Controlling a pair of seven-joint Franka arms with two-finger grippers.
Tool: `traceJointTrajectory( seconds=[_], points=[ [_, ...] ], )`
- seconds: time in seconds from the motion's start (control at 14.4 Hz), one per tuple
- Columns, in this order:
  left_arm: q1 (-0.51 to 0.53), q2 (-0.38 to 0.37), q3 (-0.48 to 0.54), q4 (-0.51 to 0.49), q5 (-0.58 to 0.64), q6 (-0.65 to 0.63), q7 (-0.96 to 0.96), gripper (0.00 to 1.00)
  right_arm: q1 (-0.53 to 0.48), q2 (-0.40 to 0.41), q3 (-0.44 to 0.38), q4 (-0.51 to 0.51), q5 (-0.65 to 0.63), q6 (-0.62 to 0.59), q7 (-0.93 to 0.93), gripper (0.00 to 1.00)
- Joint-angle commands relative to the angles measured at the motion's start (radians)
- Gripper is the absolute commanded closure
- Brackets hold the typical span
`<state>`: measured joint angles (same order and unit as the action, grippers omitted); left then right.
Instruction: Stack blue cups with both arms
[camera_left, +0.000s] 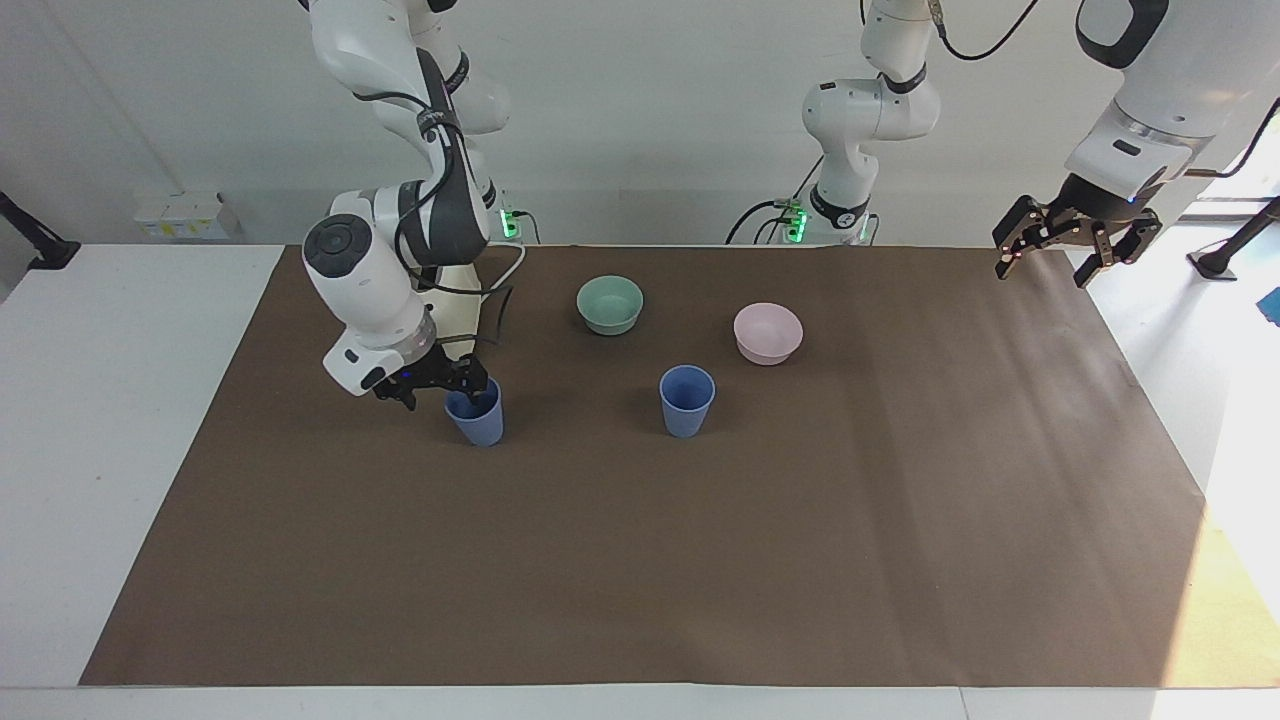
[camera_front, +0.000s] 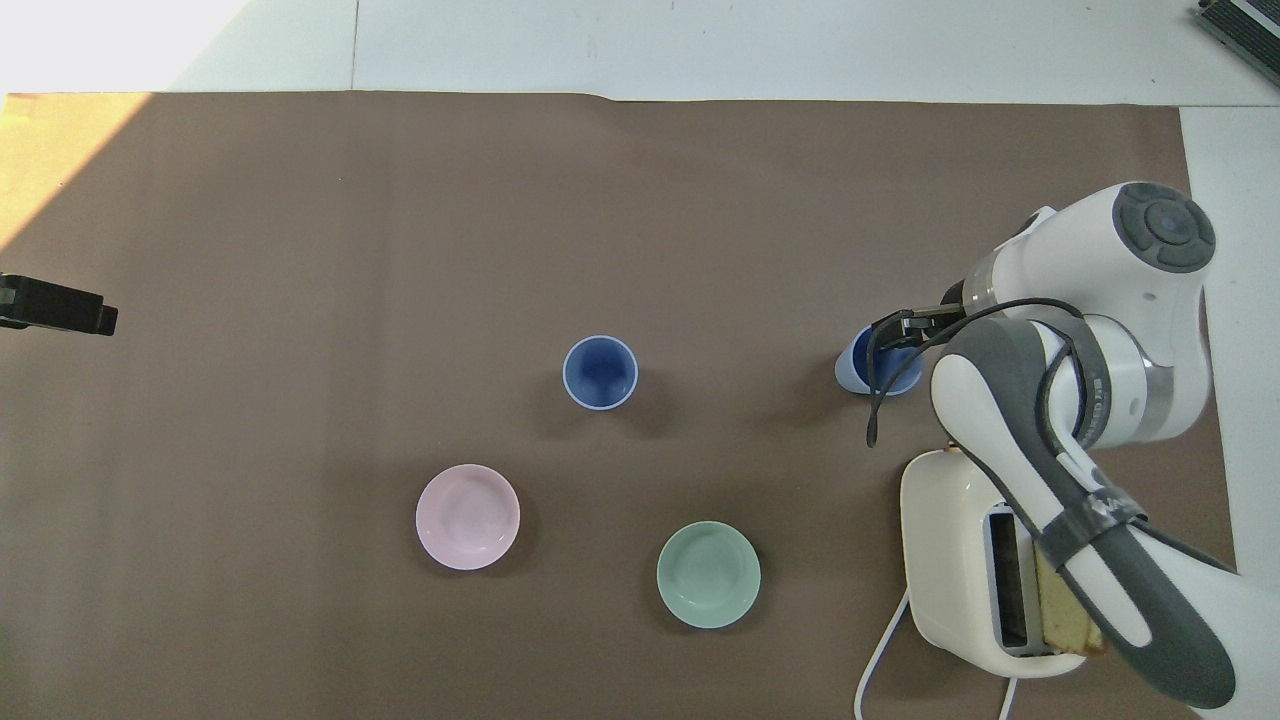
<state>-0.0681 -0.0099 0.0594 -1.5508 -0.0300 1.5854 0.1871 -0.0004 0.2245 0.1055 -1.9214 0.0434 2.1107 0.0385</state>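
Two blue cups stand upright on the brown mat. One cup (camera_left: 687, 400) (camera_front: 600, 372) is in the middle, apart from both grippers. The other cup (camera_left: 478, 422) (camera_front: 858, 375) stands toward the right arm's end, just farther from the robots than the toaster. My right gripper (camera_left: 440, 392) (camera_front: 900, 328) is low at this cup's rim and open, one fingertip at the cup's mouth and the other outside it. My left gripper (camera_left: 1050, 258) (camera_front: 60, 305) hangs open and empty, raised over the mat's edge at the left arm's end.
A teal bowl (camera_left: 610, 303) (camera_front: 708, 575) and a pink bowl (camera_left: 767, 332) (camera_front: 467, 517) sit nearer to the robots than the middle cup. A cream toaster (camera_front: 960, 560) with a bread slice (camera_front: 1060, 610) stands under the right arm, mostly hidden in the facing view.
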Motion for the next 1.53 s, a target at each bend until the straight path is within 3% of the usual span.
traceJointTrajectory(
  seconds=[0.0, 0.07, 0.14, 0.42, 0.69, 0.83, 0.97, 1.11, 1.25, 1.46],
  points=[
    [0.011, 0.021, -0.006, 0.047, 0.015, -0.051, 0.006, 0.0, -0.022, 0.044, 0.005, -0.016, 0.016, 0.054, -0.037, 0.24],
    [0.008, 0.021, -0.006, 0.048, 0.016, -0.051, 0.005, 0.0, -0.026, 0.047, 0.006, -0.014, 0.015, 0.051, -0.037, 0.84],
    [0.005, 0.016, -0.006, 0.046, 0.019, -0.048, 0.003, 0.0, -0.021, 0.047, 0.006, -0.008, 0.015, 0.042, -0.037, 1.0],
    [0.004, 0.007, -0.006, 0.037, 0.018, -0.048, 0.003, 0.0, -0.013, 0.05, 0.008, 0.031, 0.016, 0.002, -0.031, 1.0],
    [0.002, 0.007, -0.006, 0.035, 0.018, -0.048, 0.002, 0.0, -0.01, 0.047, 0.01, 0.151, 0.021, -0.161, -0.026, 1.0],
    [0.005, 0.007, -0.006, 0.035, 0.018, -0.048, 0.003, 0.0, -0.01, 0.036, 0.013, 0.165, 0.023, -0.184, -0.025, 1.0],
    [0.008, 0.007, -0.006, 0.035, 0.018, -0.048, 0.003, 0.0, -0.01, 0.026, 0.046, 0.195, 0.023, -0.202, -0.008, 1.0],
    [0.01, 0.007, -0.006, 0.035, 0.018, -0.048, 0.003, 0.0, -0.004, 0.03, 0.098, 0.293, 0.018, -0.265, 0.087, 1.0],
    [0.01, 0.007, -0.006, 0.037, 0.018, -0.048, 0.003, 0.0, 0.083, 0.064, 0.106, 0.402, -0.002, -0.354, 0.219, 1.0],
    [0.01, 0.007, -0.006, 0.037, 0.018, -0.048, 0.003, 0.0, 0.221, 0.105, 0.102, 0.511, -0.022, -0.368, 0.366, 1.0]
  ],
)
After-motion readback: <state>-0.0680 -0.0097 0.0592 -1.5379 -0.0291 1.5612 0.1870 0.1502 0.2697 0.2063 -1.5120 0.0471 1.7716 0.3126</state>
